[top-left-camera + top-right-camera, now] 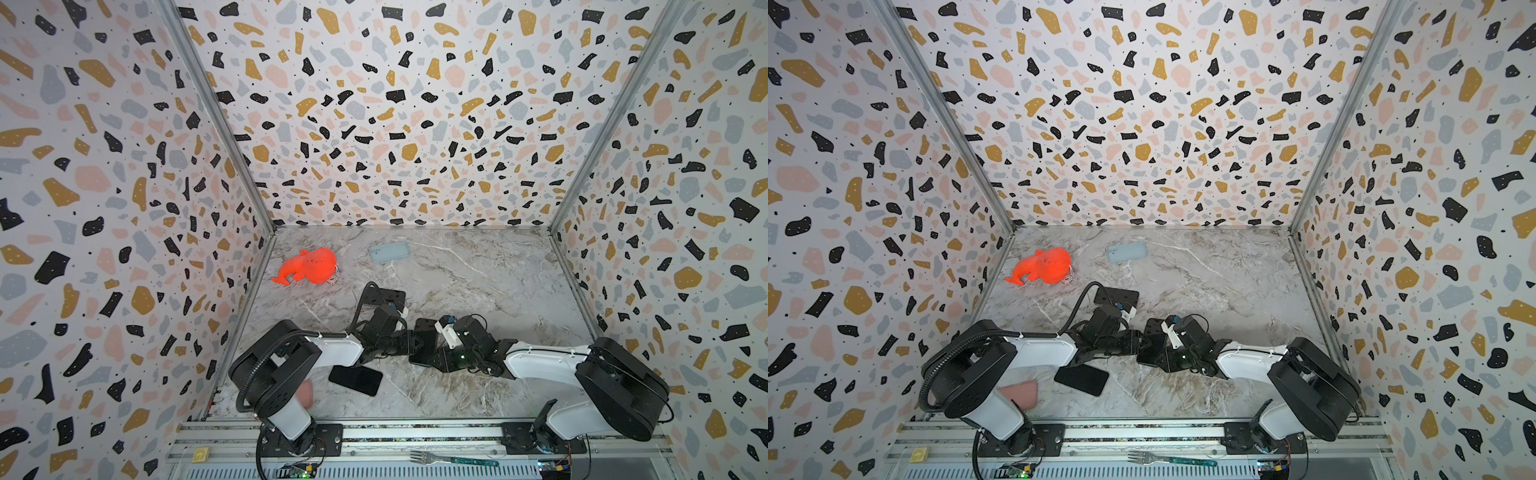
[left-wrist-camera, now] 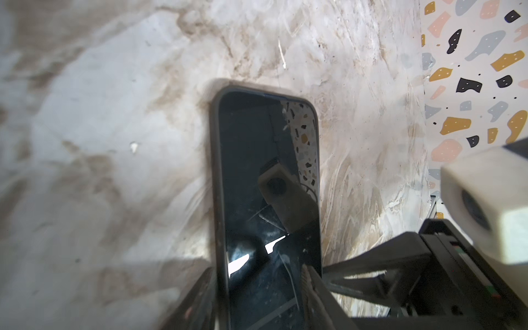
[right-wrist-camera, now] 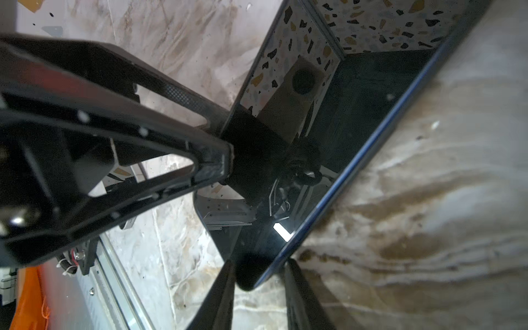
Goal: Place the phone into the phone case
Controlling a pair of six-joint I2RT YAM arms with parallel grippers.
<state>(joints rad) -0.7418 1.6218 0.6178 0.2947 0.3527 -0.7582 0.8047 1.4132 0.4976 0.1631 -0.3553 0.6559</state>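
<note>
A black phone (image 1: 423,330) (image 1: 1152,347) sits at the middle of the marble table, between my two grippers. In the left wrist view the phone (image 2: 257,148) has a dark rim, and my left gripper (image 2: 260,274) is part open over it. In the right wrist view my right gripper (image 3: 258,265) pinches one corner of the phone (image 3: 357,108), whose edge shows blue. A light blue phone case (image 1: 389,251) lies at the back. A pink case (image 1: 1018,394) lies at the front left, partly hidden by the left arm. I cannot tell whether the held phone touches the table.
A flat black slab (image 1: 356,379) lies just in front of the left arm, and another black flat piece (image 1: 390,296) lies behind that arm's wrist. A red toy whale (image 1: 307,266) rests at the back left. A fork (image 1: 453,459) lies on the front rail.
</note>
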